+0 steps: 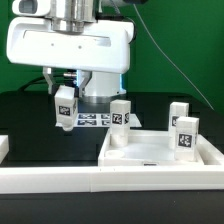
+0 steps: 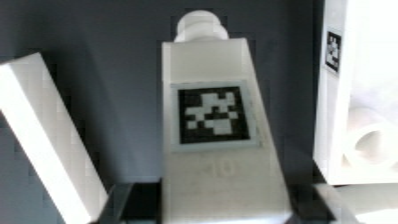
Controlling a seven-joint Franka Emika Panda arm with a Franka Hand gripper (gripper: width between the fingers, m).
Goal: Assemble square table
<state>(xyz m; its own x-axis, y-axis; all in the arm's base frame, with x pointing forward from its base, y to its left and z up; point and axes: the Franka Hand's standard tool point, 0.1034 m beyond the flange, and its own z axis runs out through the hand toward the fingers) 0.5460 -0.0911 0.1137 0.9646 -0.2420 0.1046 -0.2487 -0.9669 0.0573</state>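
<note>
Gripper (image 1: 66, 98) clamped on leg (image 1: 65, 108), held above table, tabletop (image 1: 150, 152) nearby

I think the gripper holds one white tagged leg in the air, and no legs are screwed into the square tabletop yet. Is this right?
Not quite. The gripper does hold a leg in the air, but three legs already stand upright on the tabletop; whether they are screwed in cannot be told. The exterior view shows this.
</note>
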